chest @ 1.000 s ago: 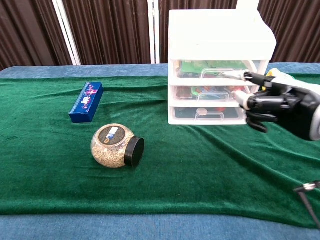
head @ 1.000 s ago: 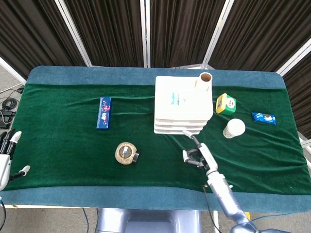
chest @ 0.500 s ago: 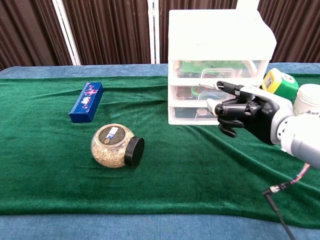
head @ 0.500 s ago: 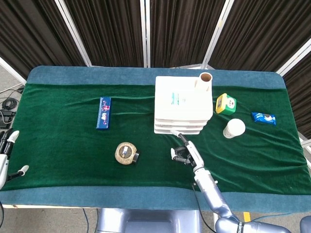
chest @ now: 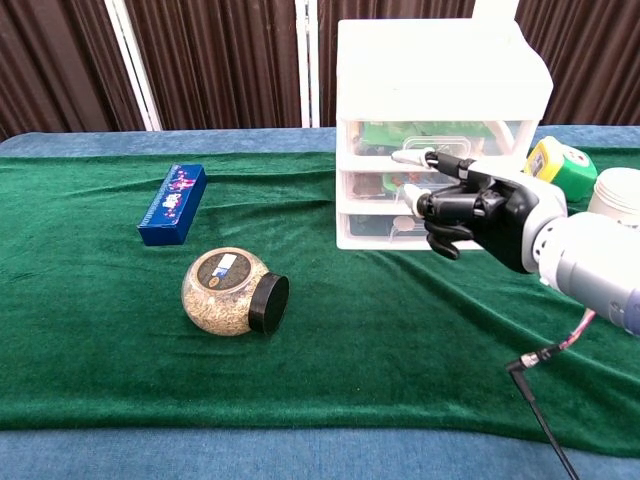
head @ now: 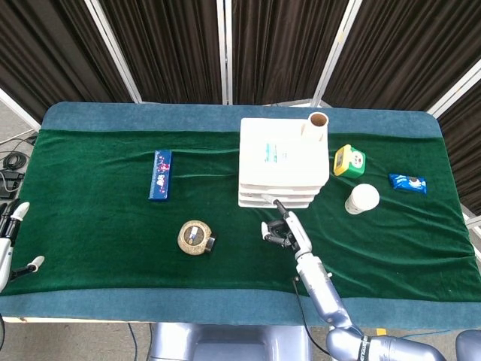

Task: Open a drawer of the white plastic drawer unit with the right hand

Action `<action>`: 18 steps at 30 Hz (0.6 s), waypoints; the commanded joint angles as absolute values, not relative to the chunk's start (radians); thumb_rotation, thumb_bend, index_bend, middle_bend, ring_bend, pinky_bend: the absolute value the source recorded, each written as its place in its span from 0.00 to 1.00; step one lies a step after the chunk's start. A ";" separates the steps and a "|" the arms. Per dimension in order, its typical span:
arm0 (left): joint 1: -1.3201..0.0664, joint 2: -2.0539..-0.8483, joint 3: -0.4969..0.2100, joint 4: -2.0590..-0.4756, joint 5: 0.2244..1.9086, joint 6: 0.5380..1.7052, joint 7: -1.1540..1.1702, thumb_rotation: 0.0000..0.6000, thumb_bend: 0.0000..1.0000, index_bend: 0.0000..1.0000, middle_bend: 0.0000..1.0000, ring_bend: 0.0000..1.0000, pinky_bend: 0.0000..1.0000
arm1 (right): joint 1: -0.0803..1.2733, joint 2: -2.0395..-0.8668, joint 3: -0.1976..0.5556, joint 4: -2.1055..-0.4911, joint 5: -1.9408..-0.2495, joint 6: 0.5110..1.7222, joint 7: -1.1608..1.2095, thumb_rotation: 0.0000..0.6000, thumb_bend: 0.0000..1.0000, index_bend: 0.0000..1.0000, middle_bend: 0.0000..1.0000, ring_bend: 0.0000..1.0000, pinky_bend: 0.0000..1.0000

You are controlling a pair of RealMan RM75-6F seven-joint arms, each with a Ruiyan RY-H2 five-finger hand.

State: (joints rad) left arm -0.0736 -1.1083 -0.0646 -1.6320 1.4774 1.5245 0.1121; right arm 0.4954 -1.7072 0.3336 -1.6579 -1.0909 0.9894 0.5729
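Right robot hand (chest: pixel 470 205) before drawer unit (chest: pixel 435 130)

My right hand (chest: pixel 478 212) has black segmented fingers with white tips and a pale grey shell over its back, on a smooth silver-grey forearm (chest: pixel 592 272). A thin black cable (chest: pixel 545 420) with a pinkish stretch hangs under that forearm. My left hand (head: pixel 9 242) shows white with dark fingers.

No readable text anywhere — the blue box (chest: pixel 172 204) carries a pink-and-white print, the jar (chest: pixel 224 290) a small label (both too blurred to make out).
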 commanded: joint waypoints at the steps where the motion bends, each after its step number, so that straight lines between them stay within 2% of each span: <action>1: -0.074 -1.108 -0.065 -1.631 1.476 1.523 0.110 1.00 0.13 0.00 0.00 0.00 0.00 | 0.497 -1.709 0.342 -1.653 -1.083 0.992 0.567 1.00 0.50 0.16 0.93 0.96 0.85; 18: -0.074 -1.102 -0.065 -1.634 1.475 1.521 0.092 1.00 0.13 0.00 0.00 0.00 0.00 | 0.489 -1.720 0.370 -1.619 -1.041 0.989 0.567 1.00 0.50 0.15 0.93 0.96 0.85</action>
State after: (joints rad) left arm -0.0744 -1.1017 -0.0652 -1.6343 1.4749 1.5207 0.0926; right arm 0.4893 -1.7197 0.3689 -1.6199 -1.0419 0.9902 0.5680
